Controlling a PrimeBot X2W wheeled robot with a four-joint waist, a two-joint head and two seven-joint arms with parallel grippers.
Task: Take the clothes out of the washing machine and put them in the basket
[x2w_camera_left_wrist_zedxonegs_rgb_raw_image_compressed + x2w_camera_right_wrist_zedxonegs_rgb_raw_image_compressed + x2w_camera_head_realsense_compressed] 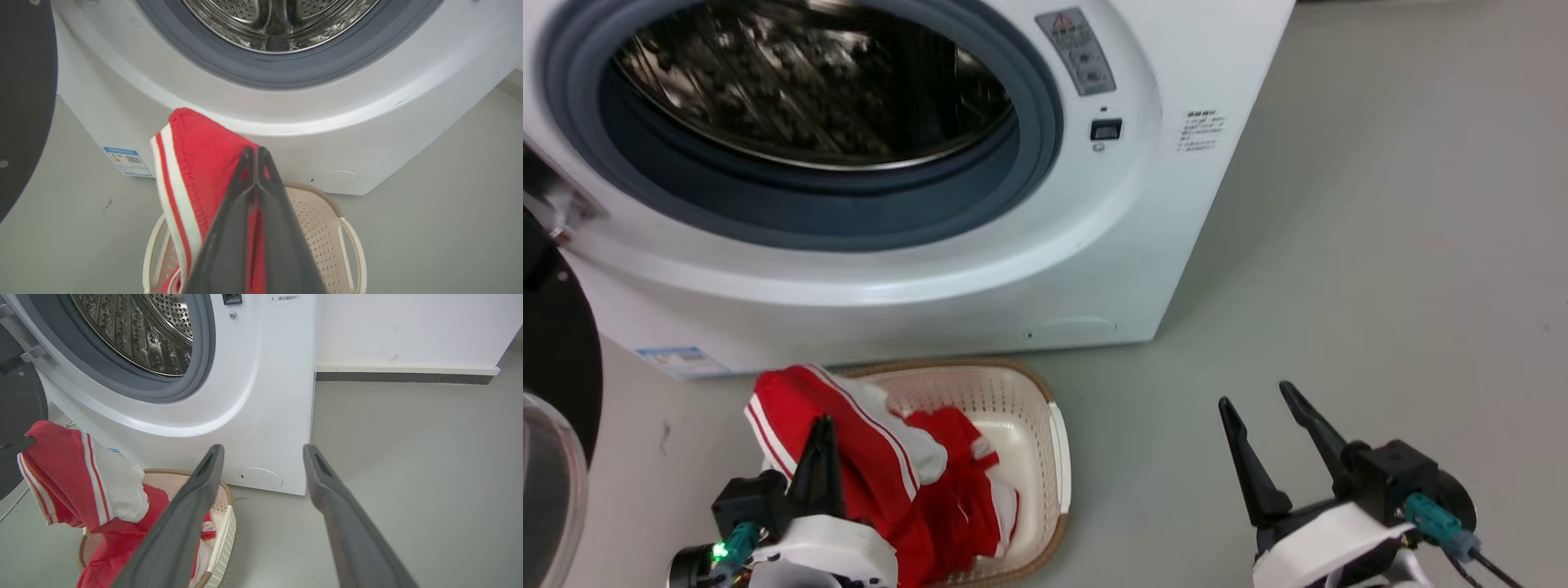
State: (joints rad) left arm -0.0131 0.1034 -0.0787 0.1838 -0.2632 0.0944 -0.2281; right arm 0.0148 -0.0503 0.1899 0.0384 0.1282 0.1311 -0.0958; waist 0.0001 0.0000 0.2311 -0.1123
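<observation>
Head view: the left gripper (822, 425) is seen closed on a red garment (792, 404) w/ white stripes, held up over the basket (1058, 457). More red clothes (964, 490) are already lying inside it. In the left wrist view both fingers are pressed together w/ red fabric pinched btw them, and the basket's perforated wall is seen directly beneath the tips. The basket is set on the floor (1380, 245) just in front of the washing machine (1029, 269). Its drum (809, 90) looks empty as far as can be seen, so this is prob. the last piece.

Key relation: the garment hangs from the left gripper, long axis approx. vertical, w/ its lower end apparently reaching into the basket. The upper fold is spread toward the machine and the basket's left rim, partly outside the opening as judged from the head view. A release is called for, pref. after a small shift toward the basket's centre, else the fold may be left draped over the rim. The right gripper (1255, 394) is held w/ fingers spread and nothing btw them, well apart on the basket's right side, so the left arm is clearly the nearer one.
</observation>
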